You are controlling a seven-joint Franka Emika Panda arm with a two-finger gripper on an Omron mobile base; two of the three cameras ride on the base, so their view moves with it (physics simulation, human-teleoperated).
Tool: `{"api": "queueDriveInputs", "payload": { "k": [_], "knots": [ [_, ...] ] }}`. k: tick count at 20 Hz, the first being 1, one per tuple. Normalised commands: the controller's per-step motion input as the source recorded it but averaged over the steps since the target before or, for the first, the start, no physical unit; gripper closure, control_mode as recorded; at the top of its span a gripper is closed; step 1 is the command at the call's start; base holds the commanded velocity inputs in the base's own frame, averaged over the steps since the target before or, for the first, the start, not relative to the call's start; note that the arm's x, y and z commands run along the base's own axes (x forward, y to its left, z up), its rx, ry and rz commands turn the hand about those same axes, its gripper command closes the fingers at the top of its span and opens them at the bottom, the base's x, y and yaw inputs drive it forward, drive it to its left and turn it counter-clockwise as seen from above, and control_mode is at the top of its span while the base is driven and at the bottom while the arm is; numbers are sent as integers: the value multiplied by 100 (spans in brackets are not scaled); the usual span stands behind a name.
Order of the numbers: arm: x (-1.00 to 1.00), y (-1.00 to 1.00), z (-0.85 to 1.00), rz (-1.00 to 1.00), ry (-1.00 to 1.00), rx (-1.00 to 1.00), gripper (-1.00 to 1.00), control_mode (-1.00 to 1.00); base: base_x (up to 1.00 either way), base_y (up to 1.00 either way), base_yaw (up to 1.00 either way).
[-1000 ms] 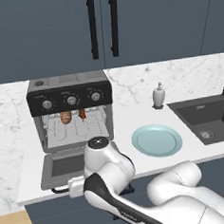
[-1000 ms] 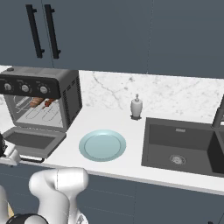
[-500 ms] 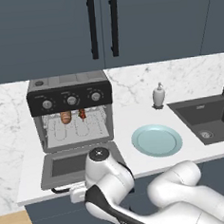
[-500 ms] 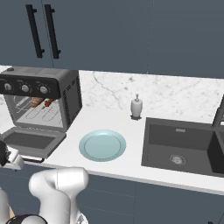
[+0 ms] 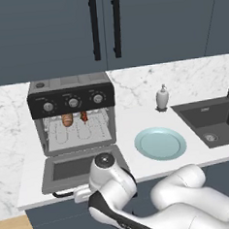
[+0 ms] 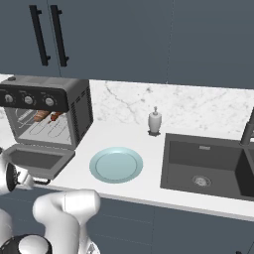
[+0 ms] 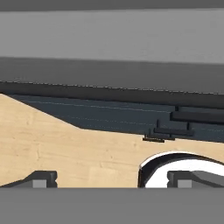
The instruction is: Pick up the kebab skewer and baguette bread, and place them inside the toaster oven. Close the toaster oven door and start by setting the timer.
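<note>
The gripper [image 7: 111, 180] hangs low in front of the counter edge, at the front edge of the dropped toaster oven door [image 5: 79, 166]. In the hand view its two dark finger tips [image 7: 41, 178] stand far apart at the bottom corners, jaws spread wide with nothing between them; beyond them lie pale wood floor [image 7: 65, 148], dark cabinet fronts and a wide grey band across the top that I cannot identify for certain. In the left base view the arm's white wrist [image 5: 109, 173] overlaps the door's front right corner and hides the fingers themselves; a pale part of the hand shows at the right end of the black bar handle [image 5: 62, 193], but whether anything touches the handle cannot be told. In the right base view the hand is cut off at the left edge, beside the open door.

The toaster oven [image 5: 72, 112] stands on the white marble counter [image 5: 132, 125] with its door lying flat and open toward the robot. Inside, at the back of the wire rack, the baguette bread [image 5: 67, 120] sits on the left and the kebab skewer [image 5: 84, 117] just beside it on the right, both partly tucked under the black control panel and small enough that detail is lost. Three round knobs [image 5: 73, 102] line that panel.

To the right a light blue plate [image 5: 160, 143] rests on the counter, then a white soap dispenser [image 5: 162, 97] near the wall, and a dark sink [image 5: 212, 123] cut off by the frame edge
</note>
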Motion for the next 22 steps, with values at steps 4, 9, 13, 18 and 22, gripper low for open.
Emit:
{"api": "queueDriveInputs", "payload": {
  "k": [4,9,13,18,22],
  "knots": [
    [44,0,-21,0,0,0,-100,-100,0,0,0],
    [34,0,-11,0,-1,0,-100,-100,0,0,0],
    [13,0,-9,0,0,0,-100,-100,0,0,0],
    [0,2,-16,0,0,0,-100,-100,0,0,0],
    [0,6,-18,0,0,0,-100,-100,0,0,0]
  ]
}}
